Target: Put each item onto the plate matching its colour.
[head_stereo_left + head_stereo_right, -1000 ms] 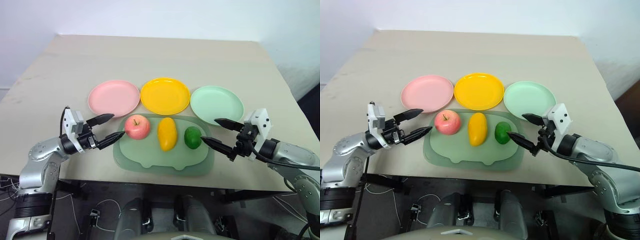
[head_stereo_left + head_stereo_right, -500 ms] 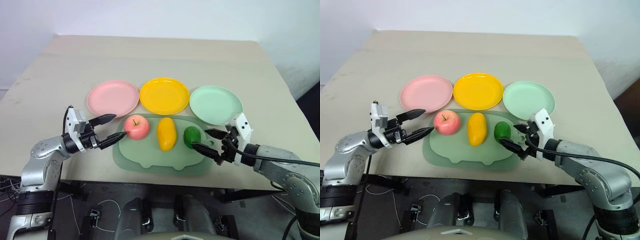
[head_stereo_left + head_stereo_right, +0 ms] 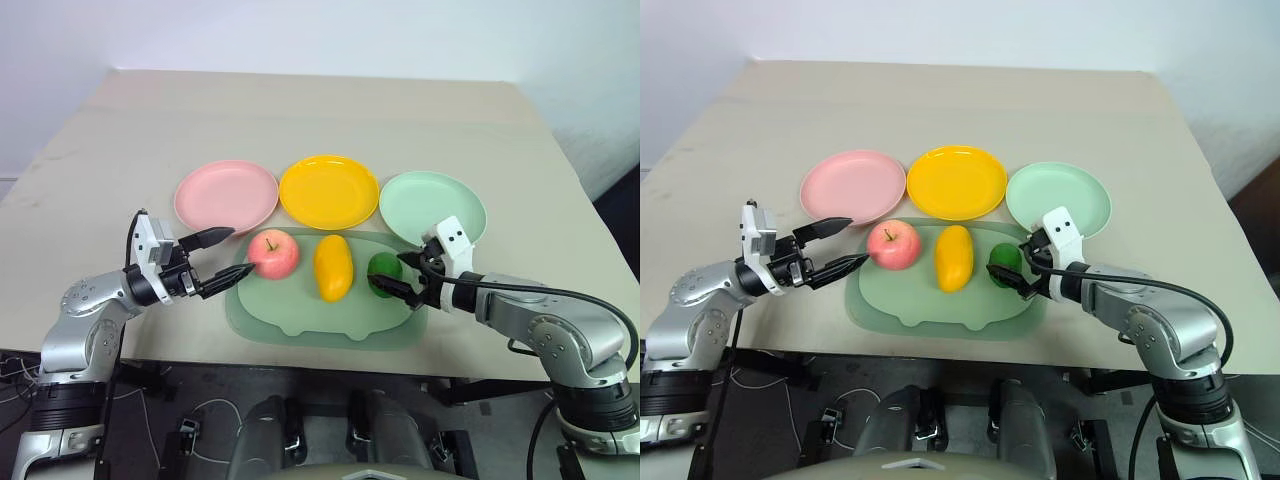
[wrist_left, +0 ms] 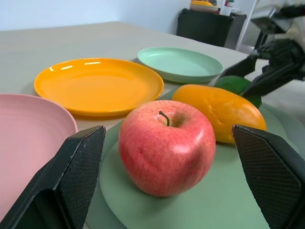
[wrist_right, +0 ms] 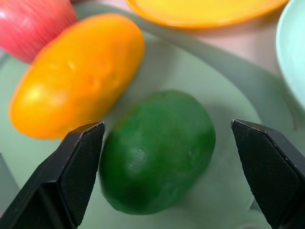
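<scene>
Left eye view, left to right: the left gripper (image 3: 226, 260) hangs at the tray's (image 3: 300, 322) left edge with fingers spread, empty, pointing at the apple (image 3: 274, 253), which sits just ahead of it in the tray's back-left corner. The mango (image 3: 333, 267) lies mid-tray, its long axis running from front edge to back. The lime (image 3: 384, 272) rests near the tray's right edge, and the right gripper (image 3: 410, 275) straddles it, one black finger on each side, jaws wide and not yet closed. Its matching mint green plate (image 3: 438, 203) stands just behind, beside the yellow plate (image 3: 329, 191) and pink plate (image 3: 226, 195). The gripper's body hides the lime's right side, but the fingers have not closed on it.
</scene>
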